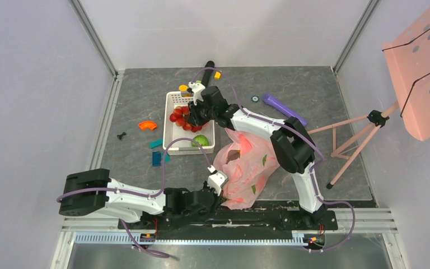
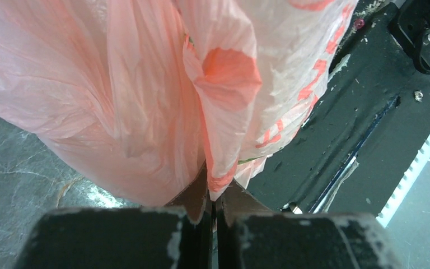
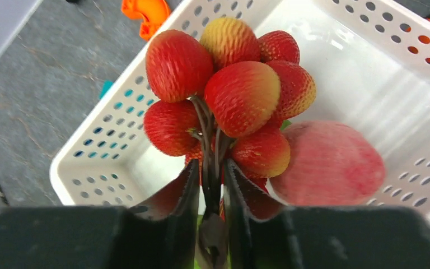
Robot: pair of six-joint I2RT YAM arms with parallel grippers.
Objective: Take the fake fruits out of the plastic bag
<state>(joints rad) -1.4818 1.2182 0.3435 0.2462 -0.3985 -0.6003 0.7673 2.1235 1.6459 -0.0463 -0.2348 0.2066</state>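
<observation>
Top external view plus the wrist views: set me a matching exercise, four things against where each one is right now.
Things:
1. berry cluster
2. green apple
3. plastic bag
4. purple cylinder

Places:
A. lying on the table, right of the white basket
B. pinched in the left gripper
C. lying inside the white basket
D. held by its stems in the right gripper, over the white basket

Pairs: 1-D, 2-C, 3-B, 4-A

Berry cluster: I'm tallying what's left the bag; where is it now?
Right wrist view: the berry cluster is held by its stems in the right hand, over the white basket, beside the pink peach inside it.
</observation>
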